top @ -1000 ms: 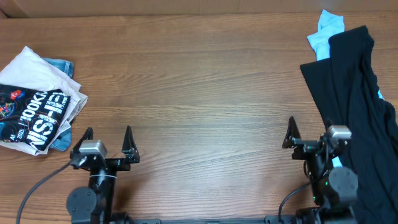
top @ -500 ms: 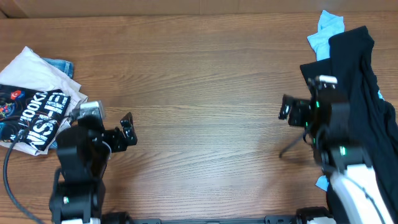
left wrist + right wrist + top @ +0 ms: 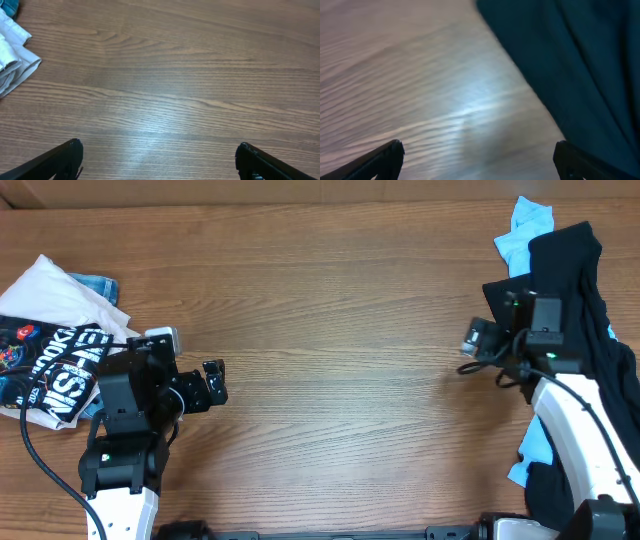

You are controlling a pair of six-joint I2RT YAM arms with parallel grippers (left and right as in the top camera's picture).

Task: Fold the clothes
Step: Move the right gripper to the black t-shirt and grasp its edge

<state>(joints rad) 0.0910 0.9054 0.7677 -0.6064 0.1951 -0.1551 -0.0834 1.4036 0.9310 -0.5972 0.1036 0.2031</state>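
Note:
A black garment (image 3: 575, 300) lies crumpled along the table's right edge, over a light blue cloth (image 3: 525, 225). It fills the right of the right wrist view (image 3: 580, 65). My right gripper (image 3: 478, 340) is open and empty, just left of the black garment's edge; its fingertips (image 3: 479, 155) hover over bare wood. My left gripper (image 3: 212, 383) is open and empty over bare wood (image 3: 159, 155). A folded pile (image 3: 60, 350) of white printed shirts lies at the far left; its edge shows in the left wrist view (image 3: 12, 57).
A blue denim piece (image 3: 95, 285) peeks from under the folded pile. The wooden table (image 3: 330, 330) spans the view between the two arms. Another bit of light blue cloth (image 3: 530, 450) shows beside the right arm.
Both arms have come down from their rest pose and reached forward. The right gripper has swung toward the black garment. The left gripper has turned to point forward and down, over bare wood.

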